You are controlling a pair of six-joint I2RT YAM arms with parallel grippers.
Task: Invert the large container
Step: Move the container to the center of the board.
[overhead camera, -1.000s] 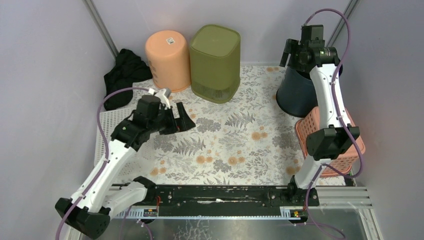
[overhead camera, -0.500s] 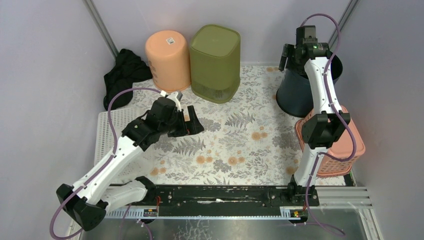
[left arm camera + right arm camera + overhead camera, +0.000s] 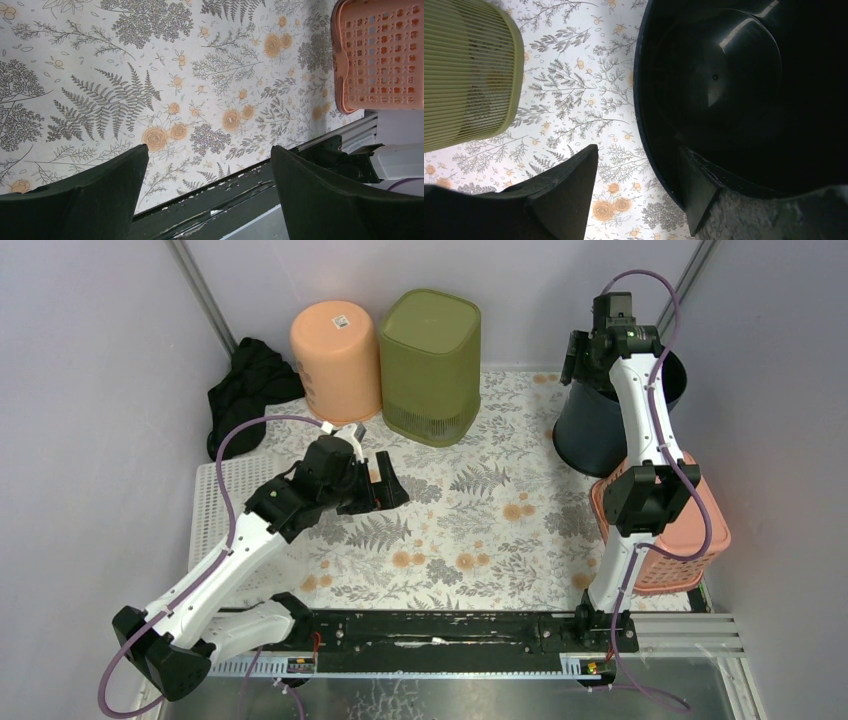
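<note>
1. The bench (image 3: 470, 510) is carrying the dark bin (image 3: 585, 435) upright at its far right. Tipping it risks knocking the basket (image 3: 690, 575) just beside it.
2. The right fingers (image 3: 564, 195) are straddling the bin's rim, apart and not yet clamped — a shallow pinch risks slipping mid-turn.
3. The left fingers (image 3: 90, 200) are hanging wide apart over the bench, holding nothing.

- No words, numbers or brand marks can be read in any view.
- Pale sticker (image 3: 340, 318) on the orange bin (image 3: 335, 365): print too small to read.
</note>
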